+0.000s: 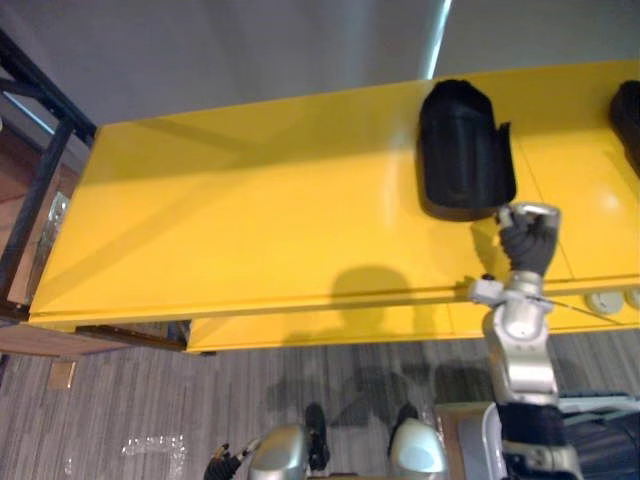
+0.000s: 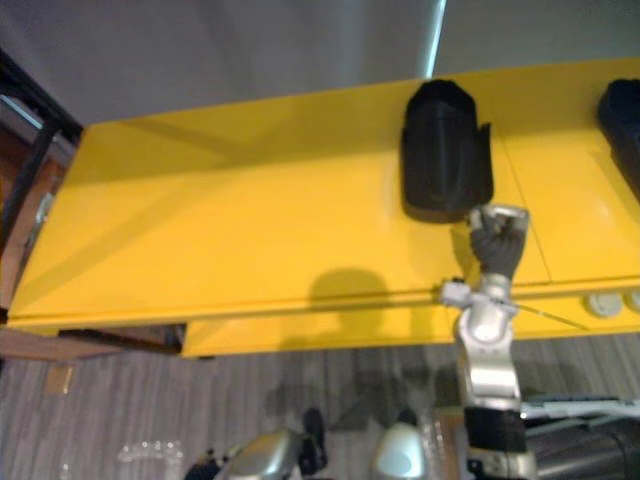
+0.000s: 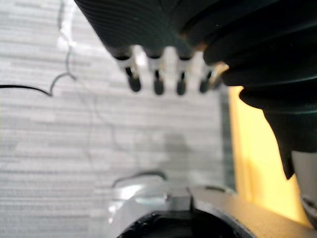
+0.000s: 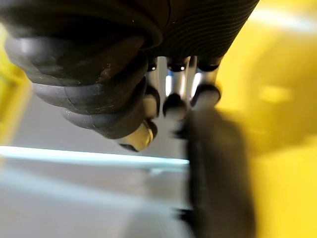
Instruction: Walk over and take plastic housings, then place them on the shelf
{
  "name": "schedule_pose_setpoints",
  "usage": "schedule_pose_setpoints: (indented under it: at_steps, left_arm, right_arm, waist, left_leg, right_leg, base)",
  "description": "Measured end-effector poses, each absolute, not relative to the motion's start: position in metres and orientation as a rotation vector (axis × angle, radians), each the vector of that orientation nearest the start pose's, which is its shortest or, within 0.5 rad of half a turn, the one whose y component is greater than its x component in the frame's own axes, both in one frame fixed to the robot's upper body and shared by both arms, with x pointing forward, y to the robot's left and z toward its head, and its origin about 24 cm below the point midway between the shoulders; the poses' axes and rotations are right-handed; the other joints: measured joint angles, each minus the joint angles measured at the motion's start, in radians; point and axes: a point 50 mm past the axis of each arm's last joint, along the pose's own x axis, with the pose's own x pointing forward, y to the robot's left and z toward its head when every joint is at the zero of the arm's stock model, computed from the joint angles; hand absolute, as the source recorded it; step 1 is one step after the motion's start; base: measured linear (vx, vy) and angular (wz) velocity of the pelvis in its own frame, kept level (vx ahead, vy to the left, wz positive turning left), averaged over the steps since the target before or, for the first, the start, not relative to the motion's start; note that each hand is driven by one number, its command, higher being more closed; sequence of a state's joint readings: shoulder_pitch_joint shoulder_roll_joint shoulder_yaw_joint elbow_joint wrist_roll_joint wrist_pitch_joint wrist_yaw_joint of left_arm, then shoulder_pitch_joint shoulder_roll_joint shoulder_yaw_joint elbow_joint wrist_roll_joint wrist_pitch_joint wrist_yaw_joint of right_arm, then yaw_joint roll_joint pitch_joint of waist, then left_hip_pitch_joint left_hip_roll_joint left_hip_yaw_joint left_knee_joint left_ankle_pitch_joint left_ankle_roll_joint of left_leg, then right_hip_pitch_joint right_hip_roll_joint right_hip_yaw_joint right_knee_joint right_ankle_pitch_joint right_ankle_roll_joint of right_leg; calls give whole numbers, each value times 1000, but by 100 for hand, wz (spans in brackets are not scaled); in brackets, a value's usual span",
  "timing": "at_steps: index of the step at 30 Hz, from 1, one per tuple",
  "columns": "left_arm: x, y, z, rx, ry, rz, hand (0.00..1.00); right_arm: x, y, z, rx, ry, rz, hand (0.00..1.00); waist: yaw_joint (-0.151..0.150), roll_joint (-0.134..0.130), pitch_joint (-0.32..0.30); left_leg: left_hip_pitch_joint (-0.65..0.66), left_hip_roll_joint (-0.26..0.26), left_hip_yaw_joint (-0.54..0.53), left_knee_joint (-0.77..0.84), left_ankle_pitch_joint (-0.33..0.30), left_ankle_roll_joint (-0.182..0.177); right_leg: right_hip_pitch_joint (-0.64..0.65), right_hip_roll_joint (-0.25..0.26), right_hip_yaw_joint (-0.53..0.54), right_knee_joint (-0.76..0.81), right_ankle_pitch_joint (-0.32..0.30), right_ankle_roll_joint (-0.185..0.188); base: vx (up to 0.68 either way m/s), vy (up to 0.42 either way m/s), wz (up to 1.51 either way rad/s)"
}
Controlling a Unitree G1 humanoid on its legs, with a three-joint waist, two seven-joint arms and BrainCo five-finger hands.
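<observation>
A black plastic housing point(image 1: 465, 150) lies on the yellow desk point(image 1: 250, 220). The right robot hand point(image 1: 527, 240) is at the housing's near edge, fingers point(image 4: 174, 104) curled, gripping nothing. The left robot hand point(image 3: 158, 29) hangs relaxed above the floor point(image 3: 74, 148).

Yellow table point(image 1: 250, 220) over grey striped floor point(image 1: 150, 400) (dark rack point(image 1: 40, 170) leftward).

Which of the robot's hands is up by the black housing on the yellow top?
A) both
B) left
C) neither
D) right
D: the right hand is at the black housing's near edge on the yellow top, while the left hand hangs low over the floor.
</observation>
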State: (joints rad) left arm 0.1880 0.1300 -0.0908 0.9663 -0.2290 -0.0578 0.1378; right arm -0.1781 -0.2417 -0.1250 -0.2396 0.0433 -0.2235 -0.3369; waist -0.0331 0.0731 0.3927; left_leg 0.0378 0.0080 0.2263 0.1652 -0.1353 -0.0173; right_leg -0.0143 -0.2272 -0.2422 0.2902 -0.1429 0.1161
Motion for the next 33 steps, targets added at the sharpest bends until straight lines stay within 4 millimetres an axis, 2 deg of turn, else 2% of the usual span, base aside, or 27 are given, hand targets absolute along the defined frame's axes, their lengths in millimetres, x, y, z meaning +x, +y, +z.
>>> schedule_pose_setpoints:
  at_steps: [3,6,9,13,16,17,20,24,27,29,33]
  left_arm:
    - [71,200,-160,20,1090,272,0]
    - [72,203,-159,27,1081,275,0]
    - [72,204,-159,28,1073,276,0]
    - [71,204,-159,30,1077,277,0]
    - [69,205,-160,32,1090,279,0]
    - [68,205,-160,33,1094,280,0]
    - [67,206,-161,36,1099,278,0]
    - [68,205,-161,34,1101,277,0]
    - [67,204,-161,19,1112,283,0]
    - [66,204,-162,15,1124,286,0]
    - [64,198,-163,12,1140,264,0]
  right_arm:
    - [243,-190,196,-64,-834,-192,0]
    - [241,-168,204,-28,-879,-2,0]
    - [241,-152,205,18,-879,136,0]
    - [247,-123,198,65,-780,343,0]
    - [258,-101,180,91,-641,458,0]
    - [266,-92,169,91,-566,482,0]
    - [284,-76,139,83,-387,502,0]
    - [301,-72,114,24,-262,415,0]
    - [309,-76,106,-23,-232,327,0]
    - [315,-77,109,-40,-240,271,0]
    - [324,-90,108,-74,-245,116,0]
  waist:
    - [-9,-9,5]
    - [-5,-23,2]
    - [2,-24,2]
    - [15,-28,-1]
    - [18,-30,-7]
    - [19,-34,-9]
    - [30,-36,-10]
    - [43,-32,-12]
    - [47,-30,-14]
    - [49,-27,-14]
    - [53,4,-32]
  left_leg:
    - [17,4,3,-2,-2,-3]
    - [14,12,7,-2,-3,-4]
    - [17,15,9,1,-3,-4]
    - [15,15,7,5,-2,-3]
    - [14,15,5,4,-2,-3]
    - [14,15,3,4,-2,-3]
    - [11,14,0,4,-1,-3]
    - [-8,11,-14,4,5,-8]
    - [-20,10,-26,2,17,-19]
    - [-22,9,-26,1,28,-31]
    - [-22,8,-31,-15,44,-29]
  right_leg:
    - [17,5,1,-9,2,2]
    - [19,15,5,-25,13,0]
    - [30,21,6,-43,24,0]
    - [34,21,5,-48,30,1]
    - [39,23,1,-58,36,2]
    - [41,23,0,-60,37,3]
    - [42,22,-3,-65,38,4]
    - [34,20,-19,-69,38,4]
    - [33,18,-37,-72,38,3]
    - [33,16,-42,-72,38,3]
    - [35,15,-57,-69,35,-1]
  base:
    - [5,-5,-4]
    - [-22,-6,-5]
    - [-31,12,-4]
    - [-17,9,0]
    - [0,0,0]
    - [-7,10,4]
    - [1,7,4]
    - [3,-1,10]
    - [2,-14,19]
    - [-18,-21,9]
    - [-29,-18,11]
